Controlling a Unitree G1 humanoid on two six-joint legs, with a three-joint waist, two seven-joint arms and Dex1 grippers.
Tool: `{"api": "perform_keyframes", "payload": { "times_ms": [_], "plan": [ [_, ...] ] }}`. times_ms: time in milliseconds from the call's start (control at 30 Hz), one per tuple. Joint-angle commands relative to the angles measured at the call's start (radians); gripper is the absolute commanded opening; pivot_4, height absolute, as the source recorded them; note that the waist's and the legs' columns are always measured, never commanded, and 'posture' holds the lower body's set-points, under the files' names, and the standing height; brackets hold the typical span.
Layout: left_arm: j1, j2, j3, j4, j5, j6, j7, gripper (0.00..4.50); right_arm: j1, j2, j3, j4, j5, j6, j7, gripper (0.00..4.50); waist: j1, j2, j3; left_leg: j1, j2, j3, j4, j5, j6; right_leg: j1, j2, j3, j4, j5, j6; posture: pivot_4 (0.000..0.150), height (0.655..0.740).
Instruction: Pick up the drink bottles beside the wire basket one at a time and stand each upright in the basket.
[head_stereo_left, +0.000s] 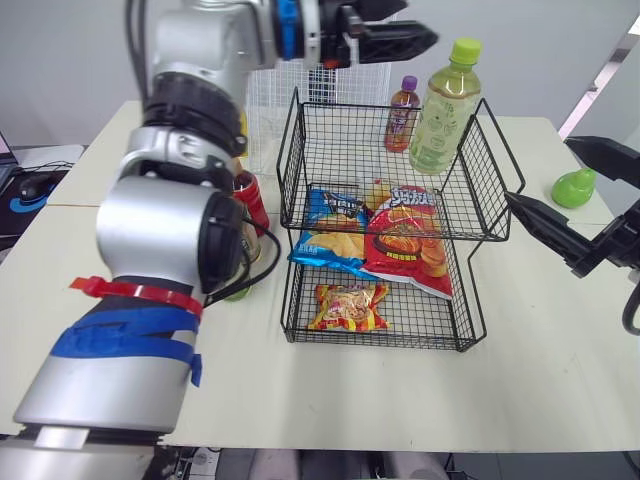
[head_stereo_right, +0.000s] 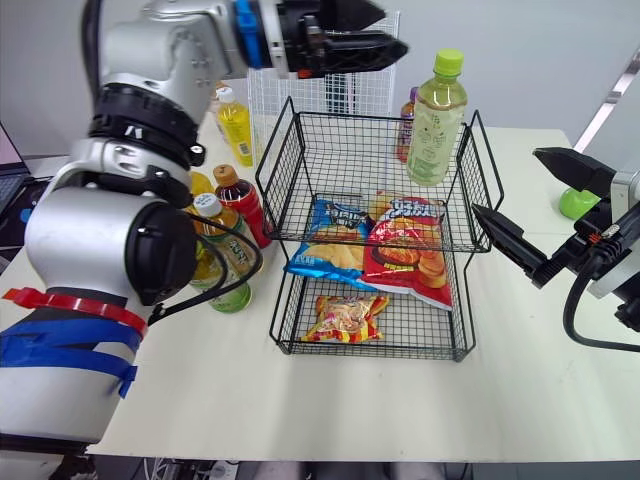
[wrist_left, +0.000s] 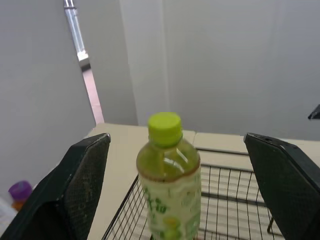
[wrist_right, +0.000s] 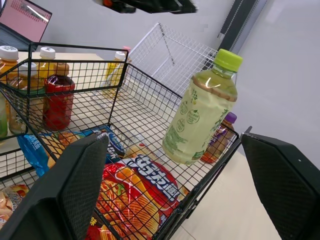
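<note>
Green-capped bottle (head_stereo_left: 443, 110) stands in wire basket (head_stereo_left: 470, 200), left hand (head_stereo_left: 420, 22) spread just beside

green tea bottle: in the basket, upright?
In and upright: the green tea bottle stands cap-up in the top tier of the basket, at its back right corner.

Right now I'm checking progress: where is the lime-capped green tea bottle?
In the head views, the green tea bottle sits in the far right corner of the upper tier of the black wire basket, with a purple-capped bottle close on its left.
</note>
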Motion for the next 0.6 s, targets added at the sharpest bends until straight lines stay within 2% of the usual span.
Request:
{"api": "perform_keyframes", "payload": {
  "times_ms": [33,300,433,600],
  "plan": [
    [0.024,0.076,-0.004,-0.152,-0.022,0.084,-0.052,4.45,-0.017,-0.018,0.002,0.017,-0.01,-0.032,0.025,4.5,0.0,0.0,0.0,0.0,0.0,0.0,0.0,0.0,0.0,0.0,0.0,0.0,0.0,0.0,0.0,0.15,0.736],
    [0.191,0.272,0.011,-0.392,-0.051,0.206,-0.115,4.45,-0.058,-0.053,0.034,0.077,-0.006,-0.05,0.112,4.5,0.0,0.0,0.0,0.0,0.002,-0.001,0.006,0.0,0.0,0.0,0.001,-0.001,0.006,0.0,0.0,0.15,0.736],
    [0.365,0.438,0.095,-0.574,-0.072,0.291,-0.027,4.45,-0.099,-0.09,0.087,0.118,0.027,-0.053,0.217,4.5,-0.014,0.001,0.0,0.001,0.003,-0.001,0.01,0.0,0.0,0.0,0.002,0.001,0.01,0.0,0.0,0.15,0.736],
    [0.569,0.567,0.208,-0.785,-0.146,0.426,0.042,4.45,-0.215,-0.105,0.218,0.188,0.025,-0.072,0.322,4.5,-0.016,0.001,0.0,0.001,0.004,-0.003,0.014,0.0,0.0,0.001,0.003,-0.001,0.013,0.0,0.0,0.15,0.736]
  ]
}}
